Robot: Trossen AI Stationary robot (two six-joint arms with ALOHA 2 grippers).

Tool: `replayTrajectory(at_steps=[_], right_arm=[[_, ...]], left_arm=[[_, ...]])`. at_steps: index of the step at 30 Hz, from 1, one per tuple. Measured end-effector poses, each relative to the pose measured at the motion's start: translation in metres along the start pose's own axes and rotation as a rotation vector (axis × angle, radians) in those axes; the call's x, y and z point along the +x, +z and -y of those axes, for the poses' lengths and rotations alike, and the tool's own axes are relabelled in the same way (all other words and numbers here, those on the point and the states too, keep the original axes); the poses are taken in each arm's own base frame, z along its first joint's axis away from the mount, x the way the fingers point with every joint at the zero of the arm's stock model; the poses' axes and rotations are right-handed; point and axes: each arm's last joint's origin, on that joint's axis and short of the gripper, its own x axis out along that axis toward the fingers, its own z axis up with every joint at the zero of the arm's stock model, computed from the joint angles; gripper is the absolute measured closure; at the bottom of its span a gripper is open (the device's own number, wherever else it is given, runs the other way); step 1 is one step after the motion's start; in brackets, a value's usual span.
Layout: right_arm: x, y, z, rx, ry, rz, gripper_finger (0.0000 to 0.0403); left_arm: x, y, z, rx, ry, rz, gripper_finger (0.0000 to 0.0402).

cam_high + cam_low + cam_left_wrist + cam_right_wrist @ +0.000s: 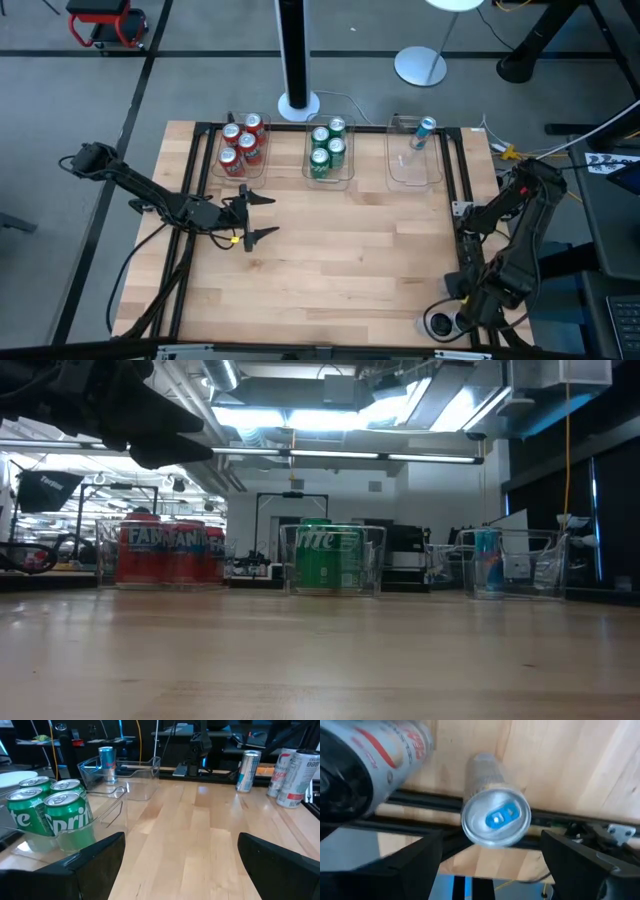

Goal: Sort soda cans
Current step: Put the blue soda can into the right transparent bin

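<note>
Red cans (241, 146) stand in the left clear bin and green cans (327, 148) in the middle one. One blue can (424, 131) stands in the right bin. My left gripper (262, 216) hovers open over the table's left half, near the red bin. My right gripper (491, 839) is open above the table's near right corner. Its fingers stand on either side of a slim silver can with a blue tab (495, 820), without touching it. A silver can with red lettering (385, 750) is beside it. In the left wrist view these loose cans (247, 770) stand at the table's edge.
The three clear bins (415, 165) line the table's far edge, and in the low view they stand side by side (330, 555). A black frame rail (420, 800) runs beside the loose cans. Bare wood (350, 260) fills the table's middle. A lamp base (420, 66) stands beyond the far edge.
</note>
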Motion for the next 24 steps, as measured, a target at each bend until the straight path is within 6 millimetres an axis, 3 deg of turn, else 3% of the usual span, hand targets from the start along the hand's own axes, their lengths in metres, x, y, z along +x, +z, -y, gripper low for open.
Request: replayTrajectory(at_steps=[16,24], right_arm=[[0.005,0.007,-0.003,-0.003,-0.05,0.038,0.007],[0.027,0.011,-0.006,-0.002,-0.012,-0.001,0.007]], left_arm=[[0.0,0.0,0.0,-0.007,0.0,-0.001,0.0027],[0.0,0.0,0.0,-0.01,0.0,-0.002,0.0027]])
